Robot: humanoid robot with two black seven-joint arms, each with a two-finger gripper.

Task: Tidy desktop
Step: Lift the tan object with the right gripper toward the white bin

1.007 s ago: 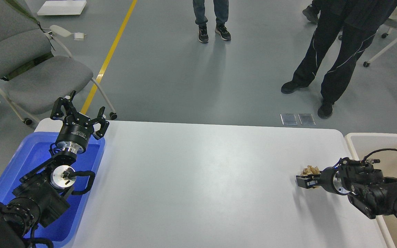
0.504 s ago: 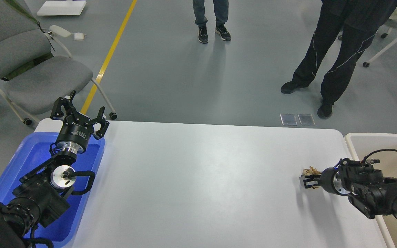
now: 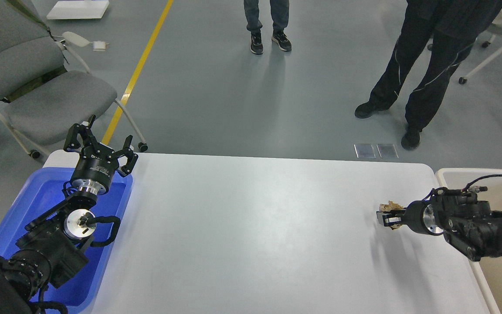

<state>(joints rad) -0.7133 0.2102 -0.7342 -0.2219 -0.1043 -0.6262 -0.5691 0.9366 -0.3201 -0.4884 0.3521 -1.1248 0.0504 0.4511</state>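
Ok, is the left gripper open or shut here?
Open. The left gripper is raised over the far end of the blue tray, its fingers spread wide apart with nothing between them.

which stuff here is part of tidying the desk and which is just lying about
Part of the job:
- desktop
- tan crumpled scrap, clamped in the right gripper
- beige bin
- blue tray
- left gripper, open

Just around:
- grey chair
- two people standing on the floor

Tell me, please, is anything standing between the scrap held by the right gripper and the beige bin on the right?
Nothing visible does. The right gripper holds a crumpled tan scrap above the desktop, and only bare tabletop lies between it and the beige bin at the right edge.
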